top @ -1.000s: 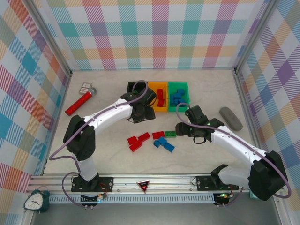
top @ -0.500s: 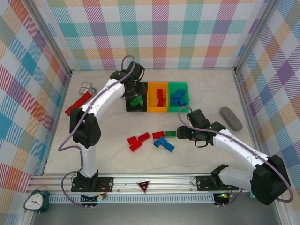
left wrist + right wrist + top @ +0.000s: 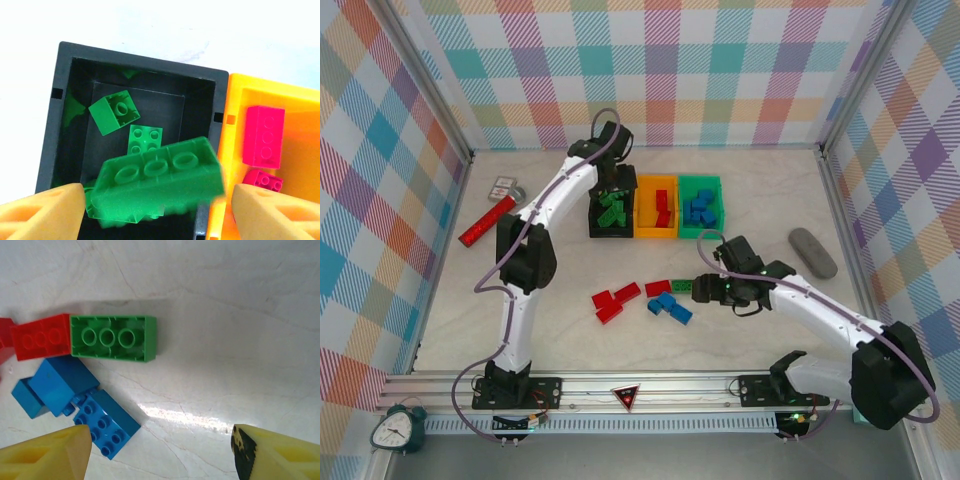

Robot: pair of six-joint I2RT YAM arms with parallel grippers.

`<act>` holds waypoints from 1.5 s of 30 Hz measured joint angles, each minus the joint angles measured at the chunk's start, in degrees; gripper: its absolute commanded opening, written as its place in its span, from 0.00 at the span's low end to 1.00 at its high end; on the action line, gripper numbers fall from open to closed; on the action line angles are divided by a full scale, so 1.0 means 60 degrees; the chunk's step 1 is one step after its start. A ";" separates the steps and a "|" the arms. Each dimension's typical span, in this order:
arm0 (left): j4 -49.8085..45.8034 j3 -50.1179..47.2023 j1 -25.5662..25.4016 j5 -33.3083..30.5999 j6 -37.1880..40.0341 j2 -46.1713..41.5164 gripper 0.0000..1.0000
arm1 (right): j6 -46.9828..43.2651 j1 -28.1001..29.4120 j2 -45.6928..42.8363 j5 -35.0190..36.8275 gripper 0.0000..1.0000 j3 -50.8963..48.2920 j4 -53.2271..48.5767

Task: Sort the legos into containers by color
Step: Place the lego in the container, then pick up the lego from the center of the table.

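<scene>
- Top external view:
  - A second ago the left gripper (image 3: 611, 198) was in front of the row of bins. It has since swung up over the black bin (image 3: 593, 228), at upper centre of the frame.
  - Green legos already lie in the black bin, red ones in the orange bin (image 3: 642, 200) and blue ones in the green bin (image 3: 720, 190).
  - The right gripper (image 3: 708, 288) is still near the loose bricks at centre, just beside a green brick (image 3: 683, 286).
- Left wrist view:
  - The left gripper (image 3: 157, 190) has its fingers spread wide at the bottom corners.
  - A long green brick (image 3: 157, 177) sits blurred between them, touching neither, above the black bin (image 3: 140, 60). It looks just released and dropping in, so another green piece is as good as sorted.
- Right wrist view:
  - The right gripper (image 3: 161, 432) is spread open and empty.
  - The green brick (image 3: 114, 338) lies at upper left against a red brick (image 3: 41, 336), with blue bricks (image 3: 107, 425) below. That green brick is probably the next pick.
</scene>
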 measured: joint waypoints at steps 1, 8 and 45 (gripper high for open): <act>-0.0025 -0.0004 0.0000 -0.0004 0.0007 -0.0018 0.79 | 0.0033 0.0004 0.0106 -0.0073 0.75 -0.0033 0.0004; 0.0557 -0.2189 -0.0004 0.0113 0.0113 -0.1268 1.00 | 0.0069 0.0004 0.1337 -0.0514 0.76 0.0113 0.0208; 0.4488 -1.0852 -0.0164 0.1727 0.0138 -0.8065 1.00 | -0.0106 0.0940 0.4666 0.1224 0.56 0.3129 -0.0747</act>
